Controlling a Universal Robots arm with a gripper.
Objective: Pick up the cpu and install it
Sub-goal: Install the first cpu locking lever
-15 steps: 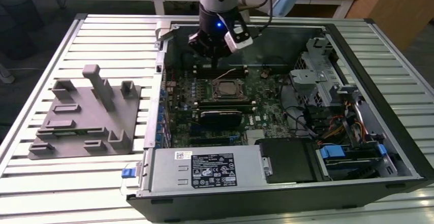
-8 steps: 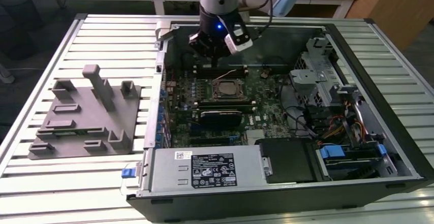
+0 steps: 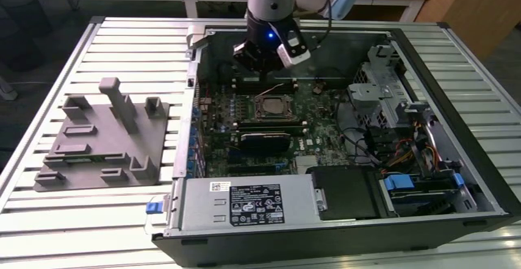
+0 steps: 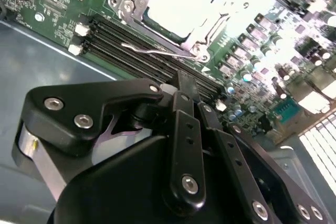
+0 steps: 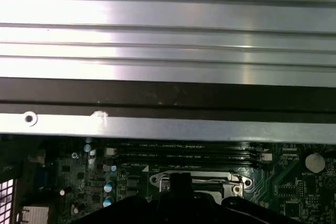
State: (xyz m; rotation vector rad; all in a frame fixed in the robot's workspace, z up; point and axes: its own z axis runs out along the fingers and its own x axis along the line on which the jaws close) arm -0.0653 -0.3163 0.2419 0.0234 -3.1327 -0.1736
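In the second wrist view the cpu (image 4: 176, 1) looks like a pale, silvery square lying flat inside the metal-framed socket (image 4: 131, 3) on the green motherboard. The thin socket lever (image 4: 157, 51) runs along the side of the frame nearest the gripper. My black gripper (image 4: 181, 80) hangs above the memory slots (image 4: 131, 43) just beside the socket, apart from the cpu. In the exterior view the gripper (image 3: 260, 66) is over the back of the open computer case, a little behind the socket (image 3: 271, 106). The gripper's dark tip (image 5: 181, 182) also appears in the first wrist view, above the socket frame (image 5: 202, 181).
The open case's walls (image 3: 192, 98) ring the motherboard. A power supply (image 3: 244, 203) sits at the front, and a drive cage with cables (image 3: 382, 92) on the exterior view's right. A black block (image 3: 265, 139) lies in front of the socket. A grey fixture (image 3: 106, 141) stands on the slatted table (image 3: 49, 220) at the left.
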